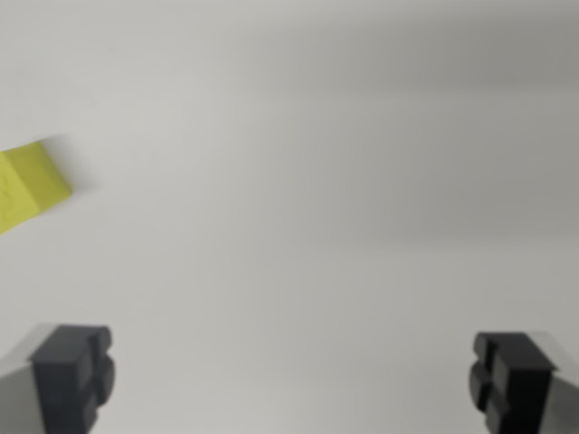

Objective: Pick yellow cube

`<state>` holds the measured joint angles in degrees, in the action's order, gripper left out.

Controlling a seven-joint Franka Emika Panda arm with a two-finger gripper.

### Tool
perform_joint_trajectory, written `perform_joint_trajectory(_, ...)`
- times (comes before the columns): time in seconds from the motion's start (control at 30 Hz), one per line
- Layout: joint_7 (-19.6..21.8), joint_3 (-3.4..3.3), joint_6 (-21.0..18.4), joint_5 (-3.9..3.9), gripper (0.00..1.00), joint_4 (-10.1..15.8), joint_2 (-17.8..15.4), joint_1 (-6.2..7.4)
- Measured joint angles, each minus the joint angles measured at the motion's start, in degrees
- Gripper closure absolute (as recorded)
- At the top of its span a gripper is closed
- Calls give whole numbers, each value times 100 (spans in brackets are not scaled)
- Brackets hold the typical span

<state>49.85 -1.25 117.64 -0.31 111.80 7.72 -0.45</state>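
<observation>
The yellow cube (29, 184) lies on a plain white surface at the wrist view's left edge, partly cut off by the frame. My gripper (294, 380) is open, with its two dark fingertips at the bottom corners of the picture. One fingertip (74, 375) shows at the lower left and the other at the lower right. Nothing lies between them. The cube sits above and to the left of the left fingertip, apart from it.
The white surface (317, 181) fills the rest of the view, with soft grey shadow bands across it.
</observation>
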Motion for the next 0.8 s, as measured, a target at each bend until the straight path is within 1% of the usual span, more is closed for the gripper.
perform_joint_trajectory(0.17,-13,0,10,0,0,12,-5,2)
perform_joint_trajectory(0.27,-55,3,70,0,0,63,-2,33)
perform_joint_trajectory(0.8,-129,6,658,15,0,442,178,408)
